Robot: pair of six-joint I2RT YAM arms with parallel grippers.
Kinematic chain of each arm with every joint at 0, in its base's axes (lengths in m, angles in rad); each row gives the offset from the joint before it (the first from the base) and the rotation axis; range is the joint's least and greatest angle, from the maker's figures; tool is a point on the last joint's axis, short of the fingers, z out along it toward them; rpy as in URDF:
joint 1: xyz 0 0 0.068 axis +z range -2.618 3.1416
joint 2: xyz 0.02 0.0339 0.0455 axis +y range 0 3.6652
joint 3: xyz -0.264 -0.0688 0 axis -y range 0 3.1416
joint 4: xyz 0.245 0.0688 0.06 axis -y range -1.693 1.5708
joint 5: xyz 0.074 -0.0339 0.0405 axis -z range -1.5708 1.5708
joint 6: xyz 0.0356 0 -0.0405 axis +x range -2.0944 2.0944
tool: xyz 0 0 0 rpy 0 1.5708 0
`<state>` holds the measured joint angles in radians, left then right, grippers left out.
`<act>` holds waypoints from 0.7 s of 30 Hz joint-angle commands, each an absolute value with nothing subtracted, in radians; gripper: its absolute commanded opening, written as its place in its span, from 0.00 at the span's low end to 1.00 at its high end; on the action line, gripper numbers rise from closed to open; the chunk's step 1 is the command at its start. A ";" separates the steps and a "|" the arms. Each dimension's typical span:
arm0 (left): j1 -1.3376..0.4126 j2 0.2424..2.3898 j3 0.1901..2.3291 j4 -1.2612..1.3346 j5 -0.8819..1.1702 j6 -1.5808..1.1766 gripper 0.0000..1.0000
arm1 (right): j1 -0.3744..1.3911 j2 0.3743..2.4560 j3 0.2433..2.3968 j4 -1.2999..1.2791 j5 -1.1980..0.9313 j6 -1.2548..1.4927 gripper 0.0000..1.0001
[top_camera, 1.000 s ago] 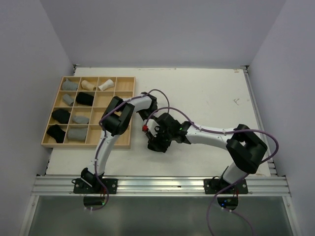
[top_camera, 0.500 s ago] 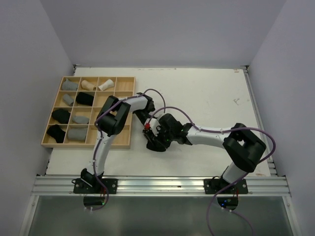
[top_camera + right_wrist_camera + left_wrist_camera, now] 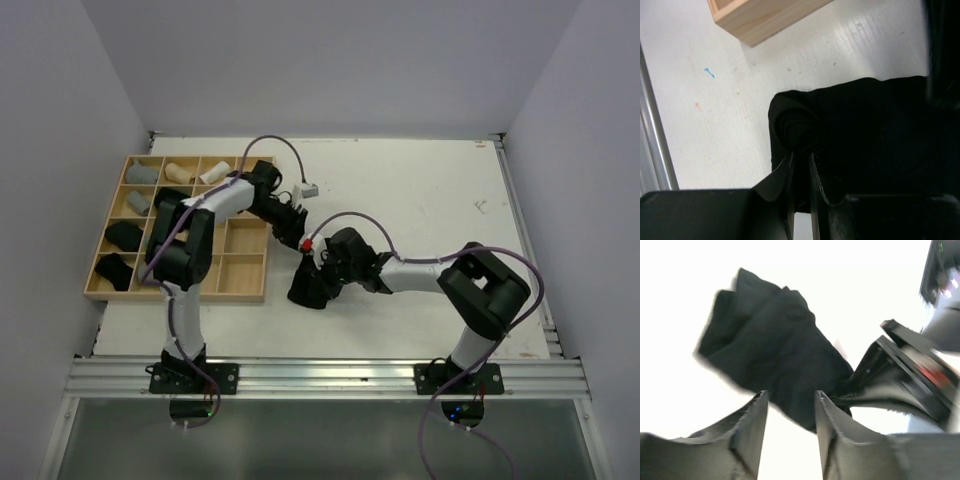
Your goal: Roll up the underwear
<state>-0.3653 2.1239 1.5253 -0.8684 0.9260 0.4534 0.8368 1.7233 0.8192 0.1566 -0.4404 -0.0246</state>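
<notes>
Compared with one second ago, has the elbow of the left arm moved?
Yes. The left arm's elbow has swung to the left. It was over the right-hand columns of the wooden tray, and now it hangs over the tray's middle columns.

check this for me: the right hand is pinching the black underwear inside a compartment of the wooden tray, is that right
Not quite. The right hand is pinching the black underwear, but the cloth is not in a compartment. It lies on the white table, outside the wooden tray. The right wrist view shows this.
</notes>
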 commanded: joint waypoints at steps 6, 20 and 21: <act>-0.216 1.571 1.234 -0.261 0.833 0.316 0.54 | 0.721 1.868 0.742 0.196 -0.598 0.155 0.11; -0.428 1.034 0.557 -0.249 0.697 1.173 0.60 | 0.607 2.149 0.891 0.140 -0.749 0.262 0.11; -0.470 1.023 0.523 -0.165 0.687 1.181 0.60 | 0.607 2.158 0.896 0.132 -0.749 0.262 0.11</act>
<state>-0.3847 1.0687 0.5976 -0.3279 0.7353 1.0050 0.6037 2.0472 0.9325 0.3038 -0.9955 0.3401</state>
